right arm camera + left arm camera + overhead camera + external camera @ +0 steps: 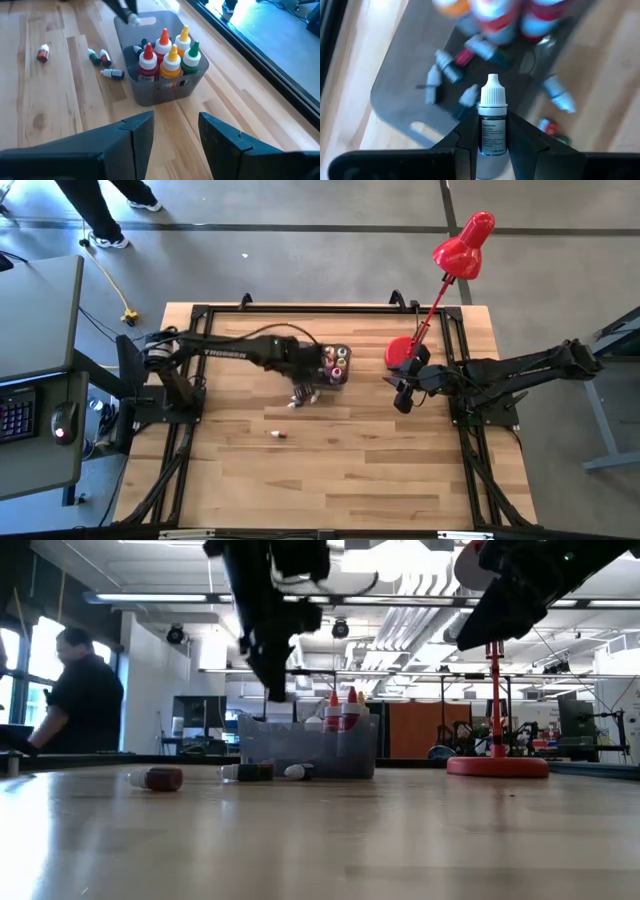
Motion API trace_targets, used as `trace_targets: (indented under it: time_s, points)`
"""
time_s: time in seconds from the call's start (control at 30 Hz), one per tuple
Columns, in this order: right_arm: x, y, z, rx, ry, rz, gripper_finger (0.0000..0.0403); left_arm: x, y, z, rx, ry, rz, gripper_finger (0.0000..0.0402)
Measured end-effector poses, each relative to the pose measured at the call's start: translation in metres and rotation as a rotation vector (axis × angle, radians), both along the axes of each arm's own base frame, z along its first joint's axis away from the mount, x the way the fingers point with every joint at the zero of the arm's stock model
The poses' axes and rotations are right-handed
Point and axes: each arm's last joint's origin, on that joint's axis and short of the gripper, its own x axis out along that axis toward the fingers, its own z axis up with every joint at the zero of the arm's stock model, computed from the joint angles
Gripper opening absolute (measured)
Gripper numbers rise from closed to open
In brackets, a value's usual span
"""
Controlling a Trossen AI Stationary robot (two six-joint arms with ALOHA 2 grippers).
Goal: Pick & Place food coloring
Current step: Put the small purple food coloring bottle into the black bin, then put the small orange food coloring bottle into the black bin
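Note:
My left gripper (492,117) is shut on a slim vial (493,102) with a white cap and hovers over the dark grey bin (402,95). In the high view it is at the bin's near-left side (310,383). The bin (165,92) holds upright stubby bottles (170,57) with red, orange, yellow and green tops, and several small vials (447,70) lying on its floor. More vials lie on the table: one (43,52) apart, three (102,59) beside the bin. My right gripper (176,122) (403,395) is open, waiting right of the bin. My left gripper pinches the vial's labelled body (493,135), just below the white cap, between its two fingers (467,135). The vial lies along the fingers with its cap pointing out past the fingertips. It is lifted clear, above the bin, and the fingers slant down from above.
A red desk lamp stands with its base (400,352) at the far right, close to my right gripper; its head (465,248) reaches past the far edge. Bare wood (350,470) spreads across the near half. A person (80,690) stands beyond the table.

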Motion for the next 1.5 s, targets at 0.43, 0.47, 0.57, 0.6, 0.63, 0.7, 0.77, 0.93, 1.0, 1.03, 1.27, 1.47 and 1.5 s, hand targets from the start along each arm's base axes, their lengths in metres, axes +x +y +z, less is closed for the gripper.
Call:
trace_targets:
  time_s: [0.43, 0.47, 0.57, 0.6, 0.63, 0.7, 0.77, 0.93, 1.0, 1.03, 1.27, 1.47, 1.5]
  points:
    - [-0.001, 0.001, -0.001, 0.010, 0.020, 0.027, 0.0149, -0.006, 0.047, -0.040, -0.046, -0.138, 0.034, 0.0072]
    - [-0.001, 0.001, -0.001, 0.012, 0.020, 0.031, 0.0149, -0.006, 0.047, -0.042, -0.041, -0.132, 0.030, 0.0072]
    - [0.000, 0.001, -0.001, 0.013, 0.020, 0.031, 0.0149, -0.008, 0.046, -0.050, -0.047, -0.099, 0.027, 0.0072]
    - [0.000, 0.001, -0.001, 0.012, 0.020, 0.031, 0.0149, -0.007, 0.046, -0.053, -0.048, -0.095, 0.027, 0.0072]
    - [0.000, 0.001, -0.001, 0.013, 0.020, 0.031, 0.0149, -0.006, 0.046, -0.056, -0.049, -0.092, 0.027, 0.0072]
    - [0.000, 0.001, -0.001, 0.013, 0.020, 0.031, 0.0149, -0.007, 0.046, -0.065, -0.054, -0.056, 0.030, 0.0072]
    - [0.000, 0.001, -0.001, 0.013, 0.019, 0.031, 0.0149, -0.004, 0.048, -0.071, -0.047, -0.052, 0.028, 0.0072]
    - [0.000, 0.001, -0.001, 0.019, 0.016, 0.027, 0.0149, -0.001, 0.050, -0.083, -0.036, -0.008, 0.021, 0.0103]
    - [0.000, 0.001, -0.001, 0.019, 0.016, 0.027, 0.0149, -0.002, 0.050, -0.086, -0.032, 0.008, 0.024, 0.0125]
    - [0.000, 0.001, -0.001, 0.019, 0.016, 0.027, 0.0149, -0.002, 0.050, -0.085, -0.029, 0.004, 0.025, 0.0136]
    - [0.000, 0.001, -0.001, 0.019, 0.015, 0.027, 0.0149, 0.002, 0.052, -0.074, -0.017, -0.013, 0.031, 0.0173]
    - [0.000, 0.001, -0.001, 0.020, 0.015, 0.026, 0.0149, 0.010, 0.052, -0.041, -0.072, 0.014, 0.013, 0.0174]
    - [0.000, 0.001, -0.001, 0.019, 0.015, 0.027, 0.0149, 0.010, 0.052, -0.034, -0.091, 0.032, 0.007, 0.0174]
